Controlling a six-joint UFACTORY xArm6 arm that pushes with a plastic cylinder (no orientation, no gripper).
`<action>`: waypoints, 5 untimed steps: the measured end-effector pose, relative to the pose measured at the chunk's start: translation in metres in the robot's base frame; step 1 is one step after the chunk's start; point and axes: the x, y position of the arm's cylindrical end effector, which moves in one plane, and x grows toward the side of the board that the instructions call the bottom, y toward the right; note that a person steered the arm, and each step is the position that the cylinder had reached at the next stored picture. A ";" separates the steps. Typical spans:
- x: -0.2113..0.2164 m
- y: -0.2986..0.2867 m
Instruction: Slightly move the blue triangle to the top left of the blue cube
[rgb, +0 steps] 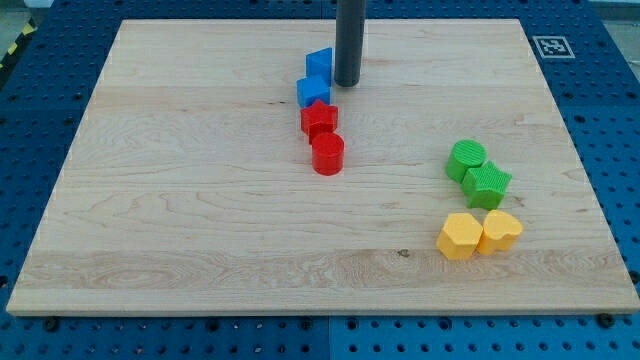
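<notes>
The blue triangle stands near the board's top middle, touching the upper edge of the blue cube just below it. My tip is down on the board right beside both, at the triangle's right side and the cube's upper right. A red star block sits directly below the blue cube, and a red cylinder below that, forming a column.
On the view's right sit a green cylinder, a green star block, a yellow hexagon block and a yellow heart block. The wooden board lies on a blue pegboard table.
</notes>
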 end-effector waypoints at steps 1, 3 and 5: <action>-0.021 0.006; -0.022 -0.007; -0.023 -0.018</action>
